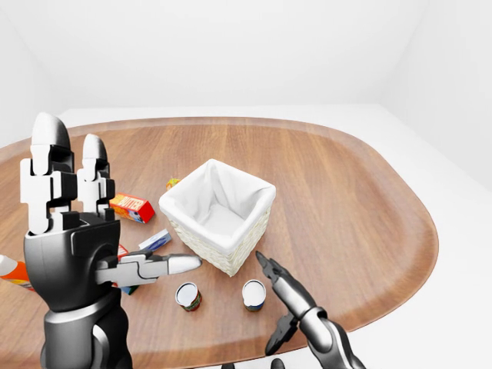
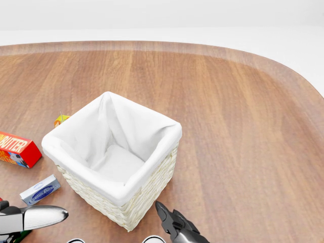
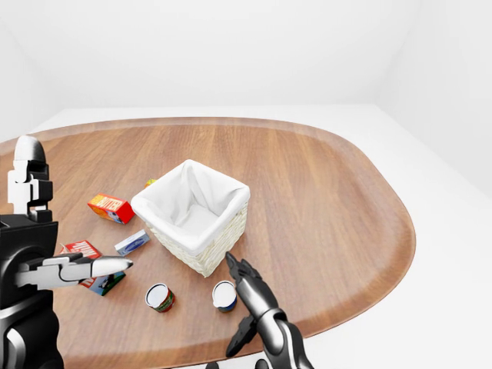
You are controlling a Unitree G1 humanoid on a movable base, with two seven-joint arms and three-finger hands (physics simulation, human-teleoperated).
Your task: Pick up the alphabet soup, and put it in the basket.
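The alphabet soup [image 1: 254, 294], a small can with a blue and white label, stands upright on the wooden table just below the basket in the left-eye view. The wicker basket [image 1: 247, 228] has a white cloth lining and nothing in it. My right hand [image 3: 244, 304] is open, its fingers [image 2: 169, 218] pointing up at the basket's near corner, right beside the can without holding it. My left hand [image 1: 100, 207] is raised at the left, open, its thumb [image 2: 38, 216] pointing right.
A second can [image 1: 187, 296] with a red and green label stands left of the soup. A butter box [image 2: 17, 149], a small blue and white box [image 2: 40, 190], a yellow item [image 2: 61, 119] and a red box [image 3: 81, 248] lie left of the basket.
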